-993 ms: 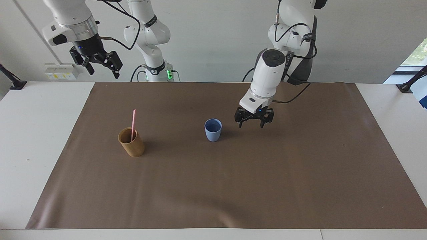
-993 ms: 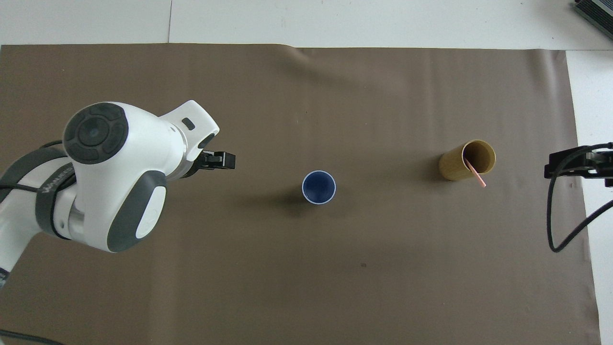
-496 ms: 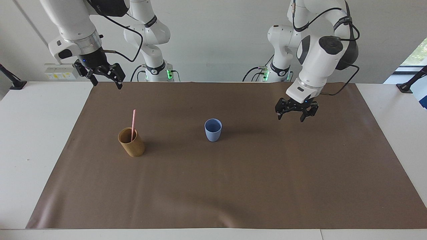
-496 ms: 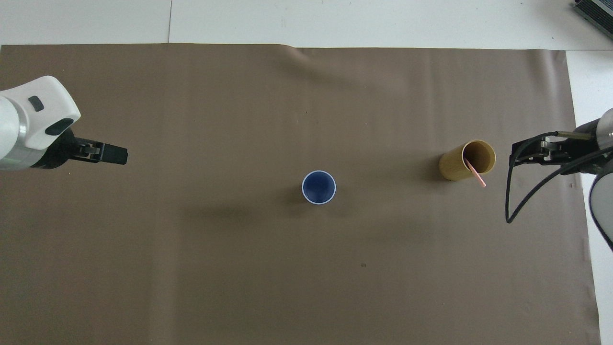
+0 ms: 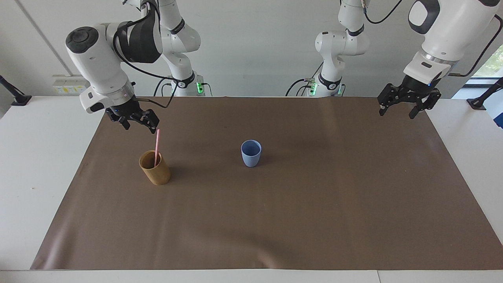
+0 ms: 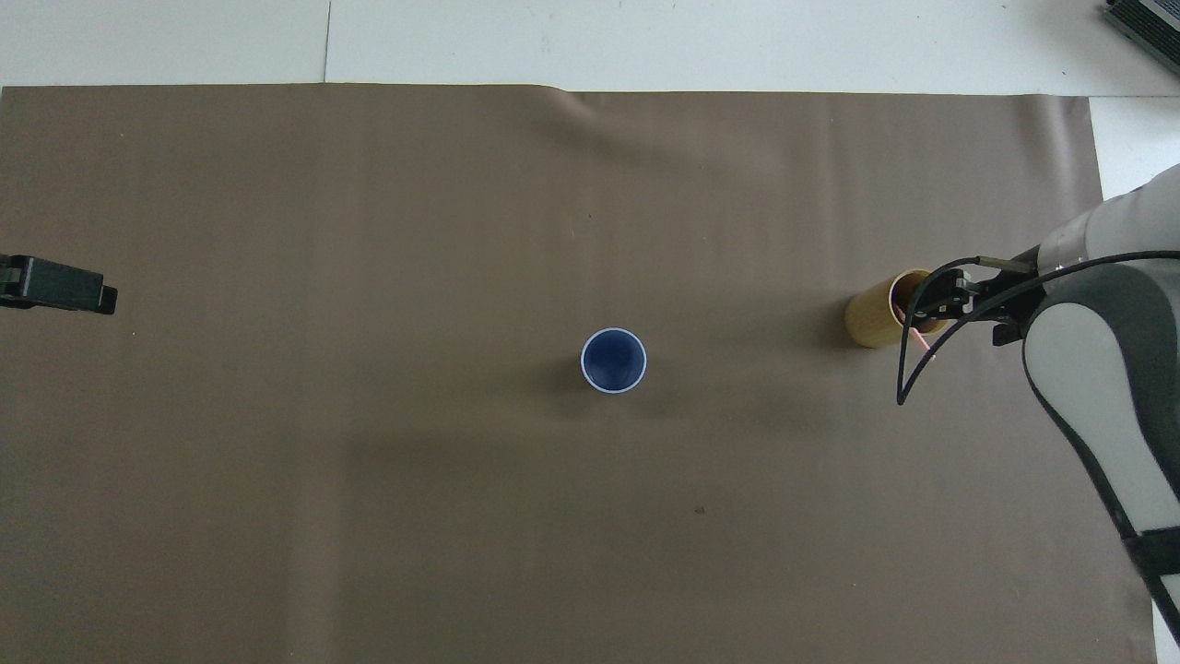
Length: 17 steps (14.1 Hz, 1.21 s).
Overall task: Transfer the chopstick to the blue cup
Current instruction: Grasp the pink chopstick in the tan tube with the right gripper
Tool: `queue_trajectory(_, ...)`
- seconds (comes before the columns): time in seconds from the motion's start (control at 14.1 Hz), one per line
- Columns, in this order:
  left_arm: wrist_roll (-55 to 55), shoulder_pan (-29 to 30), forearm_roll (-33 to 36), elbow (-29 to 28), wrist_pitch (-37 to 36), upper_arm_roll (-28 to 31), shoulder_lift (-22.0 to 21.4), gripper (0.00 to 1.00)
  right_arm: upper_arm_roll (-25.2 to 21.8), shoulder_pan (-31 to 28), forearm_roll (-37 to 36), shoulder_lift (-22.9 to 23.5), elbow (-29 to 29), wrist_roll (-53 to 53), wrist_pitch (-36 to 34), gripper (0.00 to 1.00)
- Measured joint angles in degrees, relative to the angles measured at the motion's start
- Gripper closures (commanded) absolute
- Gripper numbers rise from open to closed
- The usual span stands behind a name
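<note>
From the facing view, the job has hardly begun. The chopstick (image 5: 157, 146) stands in the tan cup (image 5: 155, 168), leaning against its rim with its upper half poking out. That cup sits toward the right arm's end of the table. The blue cup (image 5: 250, 153) stands upright near the middle of the brown mat (image 5: 314, 216), well apart from the tan cup, and looks to have nothing in it. The right gripper (image 5: 134, 119) hangs just above the top end of the chopstick, its fingers spread and grasping nothing. The left gripper (image 5: 404, 101) waits over the mat's edge at the left arm's end, also spread and holding nothing.

From the overhead view, the right gripper (image 6: 942, 300) partly covers the mouth of the tan cup (image 6: 876, 323), with a short pink stretch of the chopstick (image 6: 922, 340) showing beside it. The blue cup (image 6: 613, 360) shows a bare dark inside. Only the tip of the left gripper (image 6: 57, 286) shows at the picture's edge.

By my reading, everything is left: gripping the chopstick, lifting it clear, carrying it across and dropping it into the blue cup.
</note>
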Motion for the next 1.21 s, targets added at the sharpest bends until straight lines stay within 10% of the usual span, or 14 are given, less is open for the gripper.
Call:
queue_trajectory(0.35, 1.85, 0.00, 0.02, 1.88, -1.91, -0.14, 1.07, 0.00, -0.10, -0.06, 0.41, 0.47, -2.71, 0.01, 0.52, 0.02)
queue_trajectory(0.78, 1.88, 0.03, 0.02, 1.41, -2.77, -0.13, 0.92, 0.00, -0.07, -0.06, 0.44, 0.47, -3.78, 0.01, 1.33, 0.97)
queue_trajectory(1.21, 1.88, 0.06, 0.02, 1.34, -2.88, -0.14, 0.79, 0.00, -0.06, -0.05, 0.45, 0.46, -3.80, 0.01, 1.34, 1.00)
